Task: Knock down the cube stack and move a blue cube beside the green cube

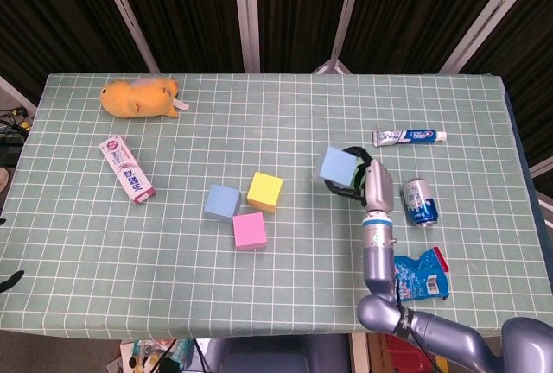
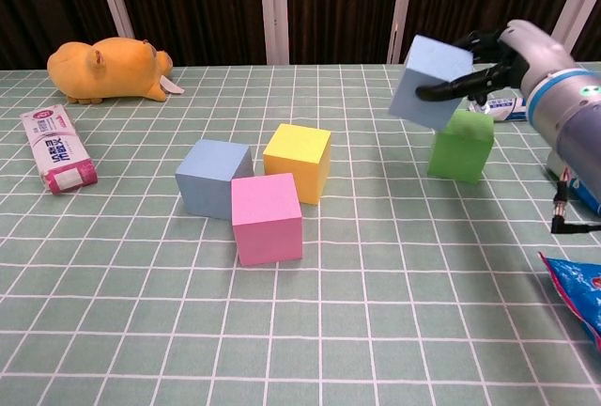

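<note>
The green checked table [image 1: 86, 243] carries everything, and the right arm [image 1: 378, 265] reaches up over it from the near edge, its silver forearm ending in the right hand [image 1: 361, 179]. That hand grips a blue cube [image 2: 430, 81], dark fingers [image 2: 449, 89] wrapped against its near face and top, and holds it tilted and lifted off the cloth. In the chest view this held cube hangs just above and partly in front of the green cube [image 2: 461, 146], which sits flat on the table below the hand (in the head view the green cube is hidden behind the hand and wrist). Only the left hand's dark fingertips appear, at the left edge of the head view. Well apart to the left lies a loose cluster of three cubes, all resting on the cloth: a second blue cube [image 1: 223, 202] at the left, a yellow cube [image 1: 265, 192] behind and to the right of it, and a pink cube [image 1: 250, 230] nearest the camera, touching or almost touching its neighbours. At the far left corner lies an orange plush toy [image 1: 138, 97] on its side, and nearer along the left edge lies a white and red toothpaste box [image 1: 126, 168]. To the right of the hand are a blue toothpaste tube [image 1: 409, 136], a blue can [image 1: 420, 201], and a blue snack packet [image 1: 422, 275] beside the forearm.
</note>
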Controlling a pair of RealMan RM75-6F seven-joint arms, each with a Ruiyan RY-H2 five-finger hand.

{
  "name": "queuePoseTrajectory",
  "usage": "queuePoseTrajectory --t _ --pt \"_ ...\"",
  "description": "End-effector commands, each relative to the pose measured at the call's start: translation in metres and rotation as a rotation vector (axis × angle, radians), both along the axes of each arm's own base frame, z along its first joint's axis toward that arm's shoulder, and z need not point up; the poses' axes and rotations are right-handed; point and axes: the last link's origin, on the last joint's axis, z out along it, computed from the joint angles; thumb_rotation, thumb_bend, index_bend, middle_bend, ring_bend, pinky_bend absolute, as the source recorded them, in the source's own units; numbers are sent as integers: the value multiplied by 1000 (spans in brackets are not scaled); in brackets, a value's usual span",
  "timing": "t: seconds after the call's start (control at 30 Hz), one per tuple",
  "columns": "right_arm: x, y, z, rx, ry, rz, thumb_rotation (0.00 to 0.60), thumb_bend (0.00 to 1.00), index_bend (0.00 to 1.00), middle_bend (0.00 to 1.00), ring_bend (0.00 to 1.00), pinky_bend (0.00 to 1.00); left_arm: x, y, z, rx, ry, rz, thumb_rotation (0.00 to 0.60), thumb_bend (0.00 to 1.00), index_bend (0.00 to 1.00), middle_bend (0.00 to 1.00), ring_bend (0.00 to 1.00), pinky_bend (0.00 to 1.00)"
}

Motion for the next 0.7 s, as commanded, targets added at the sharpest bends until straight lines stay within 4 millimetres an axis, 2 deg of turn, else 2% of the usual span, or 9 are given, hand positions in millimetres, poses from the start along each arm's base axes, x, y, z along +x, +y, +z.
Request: queuePoseTrajectory --t 0.03,0.17,0.53,0.57,0.63,0.7 --pt "-1 -16 6 -39 1 -30 600 155 381 651 783 339 0 -1 0 2 0 0 600 133 231 0 0 0" --pt "7 -23 2 -58 44 -4 600 155 383 651 782 339 0 -1 0 8 2 2 600 133 231 0 0 0" --pt "34 -26 -52 -17 123 41 600 155 392 650 749 232 0 1 -1 4 8 2 600 133 231 0 0 0" --pt "40 -26 -61 -1 121 53 600 155 392 641 726 212 -2 3 -1 5 8 10 600 133 231 0 0 0" --pt "42 -27 -66 -5 122 51 600 155 392 601 672 172 -3 5 -1 4 8 16 600 133 231 0 0 0" --pt "43 -29 -72 3 127 55 600 155 380 482 553 109 -3 7 -2 1 10 19 600 133 231 0 0 0"
